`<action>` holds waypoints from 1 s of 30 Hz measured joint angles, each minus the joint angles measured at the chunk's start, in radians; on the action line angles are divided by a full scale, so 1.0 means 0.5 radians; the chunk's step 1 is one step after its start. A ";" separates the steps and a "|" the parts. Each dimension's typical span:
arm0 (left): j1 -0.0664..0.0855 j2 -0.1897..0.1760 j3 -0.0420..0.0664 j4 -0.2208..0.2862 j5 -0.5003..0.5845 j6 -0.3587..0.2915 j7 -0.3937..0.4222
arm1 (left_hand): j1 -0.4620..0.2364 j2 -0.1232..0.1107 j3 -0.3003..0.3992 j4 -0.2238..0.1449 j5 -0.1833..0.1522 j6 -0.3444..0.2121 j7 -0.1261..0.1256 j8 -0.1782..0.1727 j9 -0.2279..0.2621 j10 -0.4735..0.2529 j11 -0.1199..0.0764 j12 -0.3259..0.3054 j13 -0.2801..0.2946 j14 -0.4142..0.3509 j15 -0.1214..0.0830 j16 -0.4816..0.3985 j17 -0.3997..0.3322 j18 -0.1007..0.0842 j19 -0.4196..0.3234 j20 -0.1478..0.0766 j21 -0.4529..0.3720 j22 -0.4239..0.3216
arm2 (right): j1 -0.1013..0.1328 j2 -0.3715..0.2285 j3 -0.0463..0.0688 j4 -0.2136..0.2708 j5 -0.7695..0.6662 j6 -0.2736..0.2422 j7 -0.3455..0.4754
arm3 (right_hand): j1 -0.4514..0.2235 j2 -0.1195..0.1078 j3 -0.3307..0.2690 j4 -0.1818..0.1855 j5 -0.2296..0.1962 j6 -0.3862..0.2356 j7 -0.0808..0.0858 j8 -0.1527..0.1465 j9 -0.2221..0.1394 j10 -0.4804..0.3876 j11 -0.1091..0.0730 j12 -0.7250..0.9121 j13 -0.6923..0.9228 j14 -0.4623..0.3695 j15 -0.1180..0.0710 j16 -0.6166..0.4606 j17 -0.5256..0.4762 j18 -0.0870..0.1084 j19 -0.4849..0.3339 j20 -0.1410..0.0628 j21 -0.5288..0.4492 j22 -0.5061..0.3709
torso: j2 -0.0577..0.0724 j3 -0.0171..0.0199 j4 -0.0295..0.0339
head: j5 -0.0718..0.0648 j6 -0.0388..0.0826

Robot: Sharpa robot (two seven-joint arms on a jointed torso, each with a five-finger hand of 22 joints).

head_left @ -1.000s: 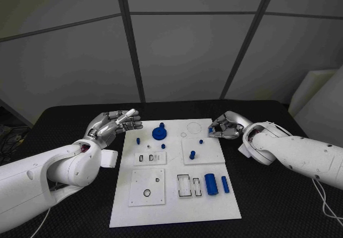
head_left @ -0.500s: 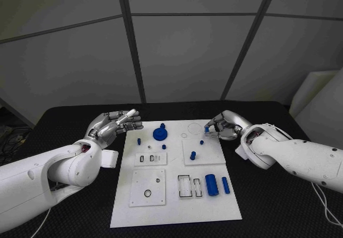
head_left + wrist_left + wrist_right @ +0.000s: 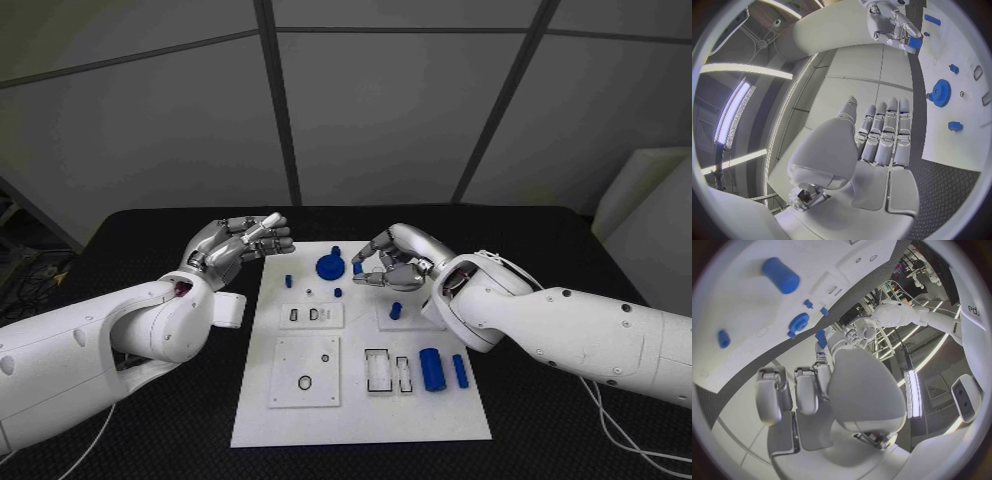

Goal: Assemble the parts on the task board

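Since a second ago the right hand (image 3: pixel 392 262) has carried its small blue peg (image 3: pixel 358 268), pinched in its fingertips, from the task board (image 3: pixel 361 400)'s right edge inward to just beside the blue gear (image 3: pixel 330 266). The gear lies to the peg's left, the peg roughly upright. The left hand (image 3: pixel 231 245) hovers off the board's left edge, fingers apart, holding nothing.

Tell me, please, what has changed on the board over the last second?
The right hand, pinching a small blue part, has moved from the task board's right edge leftward over it, near the blue gear. The left hand stays raised beside the board, holding nothing; the other parts lie unchanged.
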 measured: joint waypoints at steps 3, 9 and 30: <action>0.000 0.011 0.000 -0.020 0.001 0.000 0.000 | 0.000 0.000 0.000 0.000 0.000 0.000 0.000 0.000 0.000 0.000 0.000 0.000 0.000 0.000 0.000 0.000 0.000 0.000 0.000 0.000 0.000 0.000 | 0.000 0.070 0.000 -0.009 -0.050 0.014 -0.042 | 0.000 0.000 0.003 -0.003 0.000 0.000 0.000 -0.001 0.000 0.000 0.000 0.000 0.000 0.000 0.000 0.000 0.000 0.000 0.000 0.000 0.000 0.000 | -0.006 -0.0038 0.004 | 0.010 -0.010; 0.001 0.021 0.000 -0.047 0.004 0.001 0.000 | 0.000 0.000 0.000 0.000 0.000 0.000 0.000 0.000 0.000 0.000 0.000 0.000 0.000 0.000 0.000 0.000 0.000 0.000 0.000 0.000 0.000 0.000 | -0.022 0.181 0.000 -0.038 -0.159 0.061 -0.154 | 0.000 0.000 -0.002 -0.009 0.000 -0.001 -0.001 -0.011 0.000 0.000 0.000 0.000 0.001 0.000 0.000 0.000 0.000 0.000 0.000 0.000 0.000 0.001 | -0.013 -0.0100 0.006 | 0.029 -0.006; 0.002 0.031 0.000 -0.058 0.014 0.002 0.000 | 0.000 0.000 0.000 0.000 0.000 0.000 0.000 0.000 0.000 0.000 0.000 -0.008 0.000 0.000 0.000 0.001 0.000 0.000 0.000 0.000 -0.008 -0.002 | -0.143 0.340 -0.002 -0.089 -0.416 0.173 -0.390 | 0.013 0.012 -0.002 -0.020 -0.008 -0.004 -0.004 -0.037 0.000 0.000 0.000 -0.002 0.000 0.000 0.000 0.000 0.000 0.000 0.000 0.000 0.000 0.001 | -0.011 -0.0056 0.007 | 0.063 -0.033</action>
